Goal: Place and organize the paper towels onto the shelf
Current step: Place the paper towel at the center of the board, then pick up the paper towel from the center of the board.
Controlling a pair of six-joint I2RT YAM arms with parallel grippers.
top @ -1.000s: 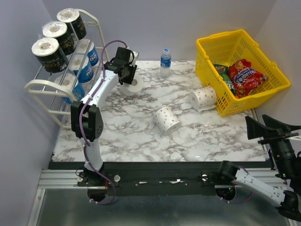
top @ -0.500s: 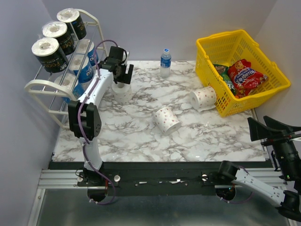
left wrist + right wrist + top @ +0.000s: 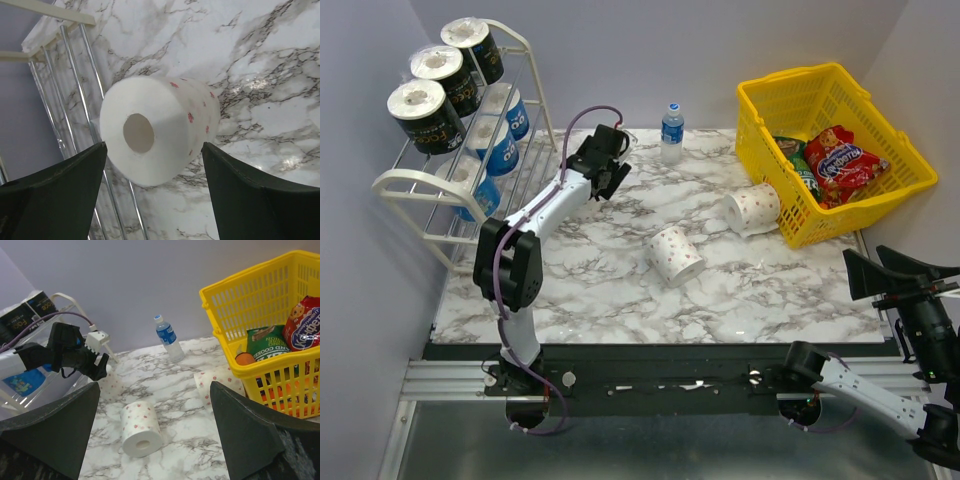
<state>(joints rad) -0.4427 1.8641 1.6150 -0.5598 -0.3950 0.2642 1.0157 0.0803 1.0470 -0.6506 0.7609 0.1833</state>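
My left gripper (image 3: pixel 607 172) is open and hovers just above a white roll with red dots (image 3: pixel 155 127). That roll stands upright on the marble, against the shelf's lowest bars (image 3: pixel 75 100). The arm hides it in the top view; it shows in the right wrist view (image 3: pixel 109 385). Two more dotted rolls (image 3: pixel 674 255) (image 3: pixel 753 208) lie on the table. The white shelf (image 3: pixel 395 180) holds three black rolls (image 3: pixel 420 115) on the top tier and blue rolls (image 3: pixel 498 135) below. My right gripper (image 3: pixel 900 280) is open and empty, off the table's right side.
A yellow basket (image 3: pixel 770 100) with snack bags stands at the back right, with one dotted roll against its front corner. A small water bottle (image 3: pixel 671 132) stands at the back middle. Walls close in on the left and behind.
My left gripper opened wider above the dotted roll by the shelf and is about where it was. The right arm has barely moved.
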